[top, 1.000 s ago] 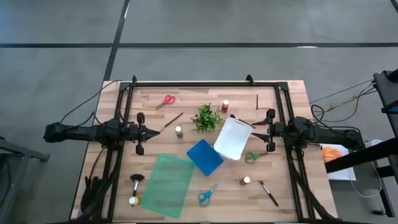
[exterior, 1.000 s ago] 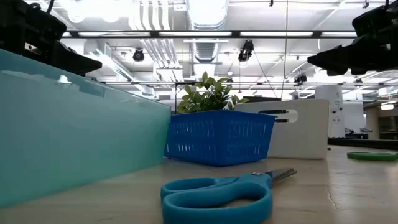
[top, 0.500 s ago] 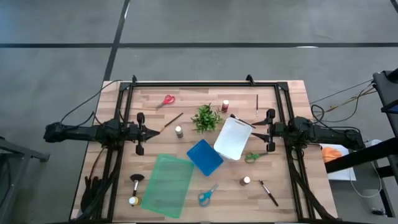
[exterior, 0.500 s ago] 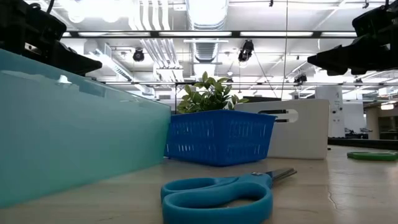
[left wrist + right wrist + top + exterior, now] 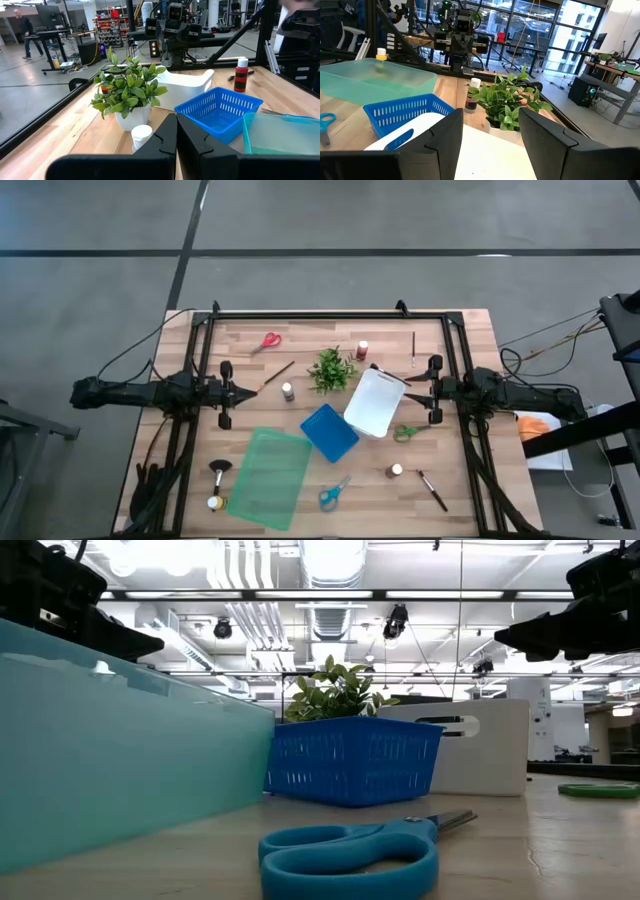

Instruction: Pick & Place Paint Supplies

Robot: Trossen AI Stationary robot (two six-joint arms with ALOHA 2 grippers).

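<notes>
From above, three bins sit mid-table: a green bin [image 5: 268,477], a blue basket [image 5: 329,432] and a white bin [image 5: 376,402], all apparently bare inside. The left gripper [image 5: 246,390] hangs clenched at the left edge, the right gripper [image 5: 407,392] released opposite, both holding nothing.

At table level, the green bin hides much; blue scissors [image 5: 352,850] lie foremost.

Past the left fingers, a white-capped bottle [image 5: 141,137] stands partly hidden beside the plant [image 5: 128,90].

Past the right fingers, the white bin's rim is cut off.

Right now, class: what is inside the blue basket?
From above, the blue basket looks empty, only its blue mesh floor showing. In the low view its wall hides the inside; the plant stands behind it.
</notes>
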